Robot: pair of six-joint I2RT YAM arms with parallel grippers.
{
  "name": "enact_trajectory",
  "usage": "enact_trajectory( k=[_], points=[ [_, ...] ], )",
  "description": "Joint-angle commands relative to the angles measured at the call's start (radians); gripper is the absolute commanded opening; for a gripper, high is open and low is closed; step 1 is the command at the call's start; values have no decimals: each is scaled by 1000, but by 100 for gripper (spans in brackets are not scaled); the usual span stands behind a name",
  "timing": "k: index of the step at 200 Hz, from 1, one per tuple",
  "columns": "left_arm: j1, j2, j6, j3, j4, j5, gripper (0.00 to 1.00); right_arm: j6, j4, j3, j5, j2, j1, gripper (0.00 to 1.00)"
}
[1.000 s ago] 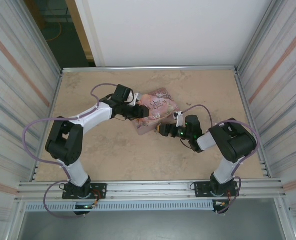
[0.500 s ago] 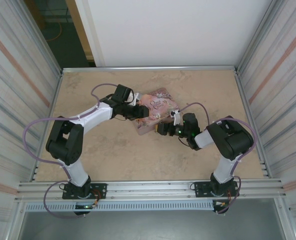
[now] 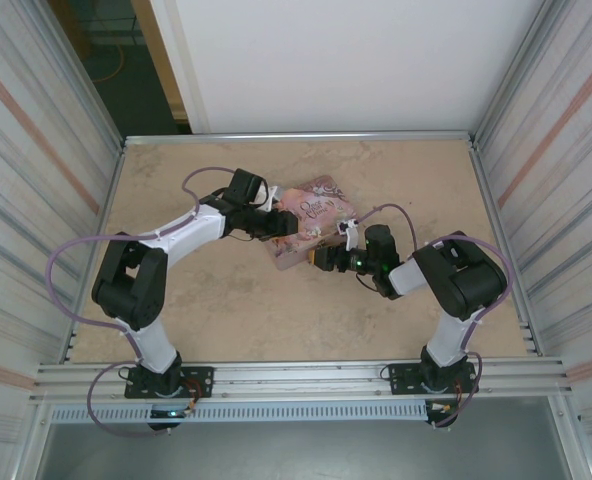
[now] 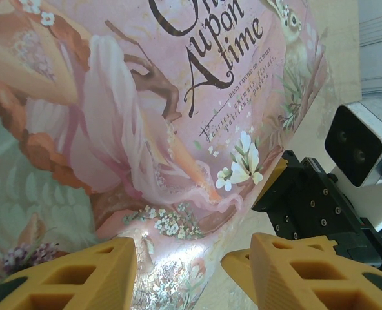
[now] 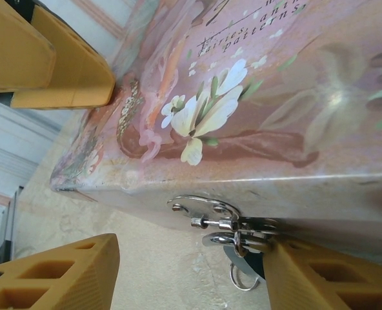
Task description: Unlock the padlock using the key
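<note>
Left claw [image 4: 181,258]: half open. Both yellow fingers [image 4: 68,274] are spread over the lid with nothing clamped between them. Can't tell if they touch the lid.
Left arm [image 3: 191,235]: stretched from its base to the tin's left end in the top view.
Tin [image 3: 316,212]: pink illustrated box with "upon a time" lettering. It lies flat on the table, lid up, skewed to the table edges, between the two claws.
Clasp [image 5: 220,219]: chrome, on the tin's side wall facing the right wrist camera.
Padlock [image 5: 241,254]: tiny, hanging just under the clasp, close beside the finger at the right of the right wrist view and partly hidden by a dark piece there. Body detail is too small to read.
Wire ring [image 5: 242,281]: thin loop hanging below the padlock, near the table surface.
Right claw [image 5: 191,244]: wide, one finger on either side of the clasp area, gripping nothing. It sits low against the tin's side wall. In the left wrist view its black housing is at the tin's right edge.
Table [image 3: 226,300]: beige, mottled.
</note>
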Motion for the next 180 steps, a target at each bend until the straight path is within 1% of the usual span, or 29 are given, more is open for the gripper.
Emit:
enact_trajectory(
  k=[1,45,99,136,170,180],
  points=[
    [-5,35,-7,5,-45,2,50,-37,25,23,-59,6,7,57],
    [-5,36,-3,3,-48,0,50,-46,24,22,-75,3,9,48],
    [-5,35,-4,1,-49,0,50,-64,-14,25,-66,-3,9,39],
    [-5,35,-4,-3,-46,-1,50,-74,-35,26,-54,-8,10,34],
    [-5,35,-9,-9,-40,-3,50,-73,-38,25,-37,-8,10,24],
    [-5,35,-9,-10,-39,-2,50,-71,-39,25,-34,-6,10,23]
  ],
)
